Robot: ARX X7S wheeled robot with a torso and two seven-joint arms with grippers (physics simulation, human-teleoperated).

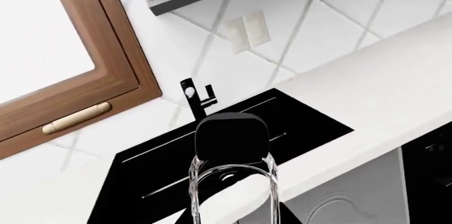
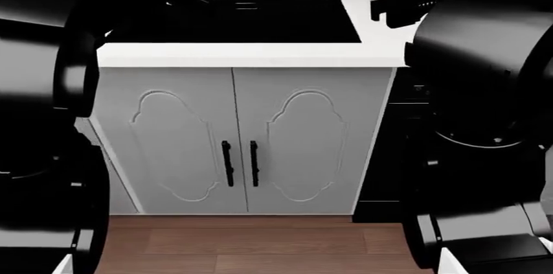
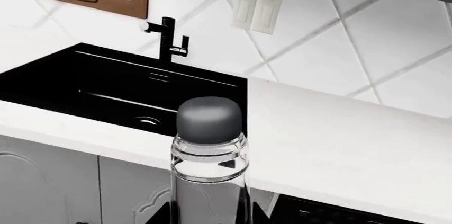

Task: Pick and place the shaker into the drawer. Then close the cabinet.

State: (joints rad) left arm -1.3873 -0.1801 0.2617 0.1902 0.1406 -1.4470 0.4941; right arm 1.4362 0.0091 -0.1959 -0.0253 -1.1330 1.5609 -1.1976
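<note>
A clear glass shaker with a black cap (image 1: 232, 144) stands upright between the fingertips of my left gripper (image 1: 236, 218), which is shut on it. In the right wrist view, a second clear glass shaker with a grey cap (image 3: 209, 144) is held the same way by my right gripper (image 3: 208, 216). Both are raised above the white counter, in front of the black sink. The pale grey cabinet (image 2: 246, 138) below the counter shows two moulded doors with black bar handles, both shut. The drawer is out of view.
A black sink (image 2: 259, 18) with a black faucet (image 1: 198, 97) is set in the white marble-look counter (image 3: 339, 144). A brown wooden wall cabinet (image 1: 106, 75) hangs above. A dark appliance front (image 2: 393, 144) stands right of the cabinet. Wood floor (image 2: 250, 241) lies below.
</note>
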